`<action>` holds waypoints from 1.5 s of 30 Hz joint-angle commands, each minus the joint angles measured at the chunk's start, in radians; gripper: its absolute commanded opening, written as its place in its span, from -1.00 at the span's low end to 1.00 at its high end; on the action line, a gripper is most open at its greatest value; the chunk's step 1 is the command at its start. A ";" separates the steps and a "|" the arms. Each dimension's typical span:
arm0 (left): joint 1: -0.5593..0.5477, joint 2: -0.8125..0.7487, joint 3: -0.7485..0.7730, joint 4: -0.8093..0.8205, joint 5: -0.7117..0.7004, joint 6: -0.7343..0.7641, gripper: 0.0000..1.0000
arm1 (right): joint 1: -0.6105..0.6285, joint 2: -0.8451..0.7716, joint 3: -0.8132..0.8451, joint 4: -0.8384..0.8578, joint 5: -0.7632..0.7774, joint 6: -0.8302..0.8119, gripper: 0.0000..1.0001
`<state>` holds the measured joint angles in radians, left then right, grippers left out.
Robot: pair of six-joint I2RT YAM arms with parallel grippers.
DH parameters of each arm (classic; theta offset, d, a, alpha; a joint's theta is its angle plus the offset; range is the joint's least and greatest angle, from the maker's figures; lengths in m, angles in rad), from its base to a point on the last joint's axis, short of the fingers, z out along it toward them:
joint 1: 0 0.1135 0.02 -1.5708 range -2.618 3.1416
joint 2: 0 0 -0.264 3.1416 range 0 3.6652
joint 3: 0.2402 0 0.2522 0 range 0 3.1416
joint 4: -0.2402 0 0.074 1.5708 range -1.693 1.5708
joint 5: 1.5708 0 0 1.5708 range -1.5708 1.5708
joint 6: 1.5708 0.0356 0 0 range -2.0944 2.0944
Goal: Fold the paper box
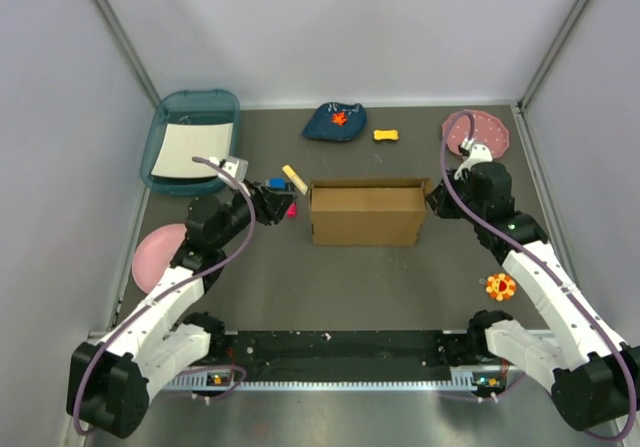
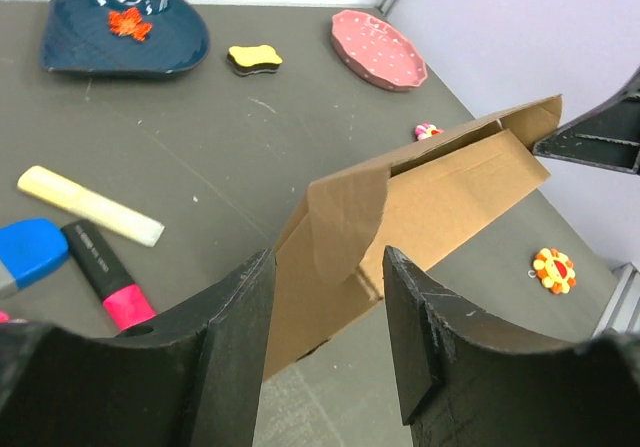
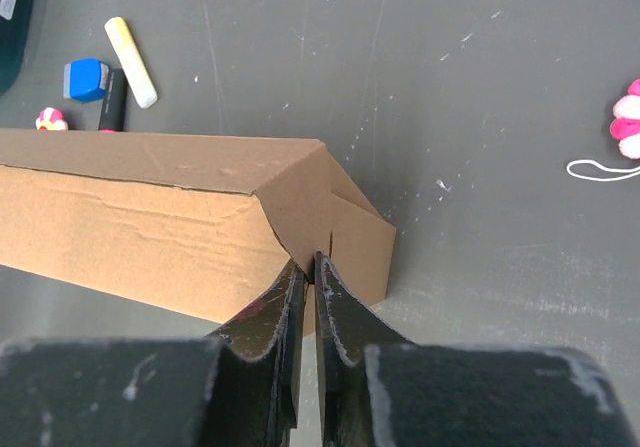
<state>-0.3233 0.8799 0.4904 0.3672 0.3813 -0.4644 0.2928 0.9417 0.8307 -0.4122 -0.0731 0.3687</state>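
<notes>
The paper box [image 1: 365, 215] is held up over the middle of the worktop [image 1: 350, 287], a long brown corrugated block, half folded, with creased end flaps standing loose. The left tool [image 2: 328, 257] is wide, with the box's left end flap just beyond its gap. The right tool [image 3: 310, 265] is pinched narrow on a cardboard edge at the right end. In the far left corner a teal tray [image 1: 165, 117] holds a white sheet [image 1: 195, 147]. At the far edge a dark blue dish [image 1: 325, 127] carries an orange leaf shape [image 1: 340, 119].

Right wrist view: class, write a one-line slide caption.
Right claw closed on the end flap of the brown paper box, yellow stick and blue block lying beyond.
</notes>
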 commanded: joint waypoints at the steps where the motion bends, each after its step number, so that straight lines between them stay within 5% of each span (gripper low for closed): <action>1: -0.048 0.044 0.083 0.116 0.044 0.087 0.05 | 0.009 0.002 0.008 0.009 -0.022 0.001 -0.88; 11: -0.132 0.090 0.112 0.067 0.056 0.139 0.02 | 0.017 0.008 0.021 0.006 -0.034 0.007 -0.88; 20: -0.149 0.077 0.125 -0.079 -0.085 0.256 -0.01 | 0.020 0.008 0.024 0.001 -0.030 0.010 -0.88; 38: -0.198 0.168 0.159 -0.074 -0.116 0.253 -0.28 | 0.020 -0.001 0.033 -0.004 -0.045 0.015 -0.88; 45: -0.200 0.159 0.154 -0.090 -0.157 0.221 -0.70 | 0.020 -0.003 0.057 -0.023 -0.053 0.035 -0.92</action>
<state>-0.5179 1.0443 0.6239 0.2626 0.2424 -0.2367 0.2993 0.9436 0.8326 -0.4160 -0.0975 0.3714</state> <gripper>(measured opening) 0.218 0.060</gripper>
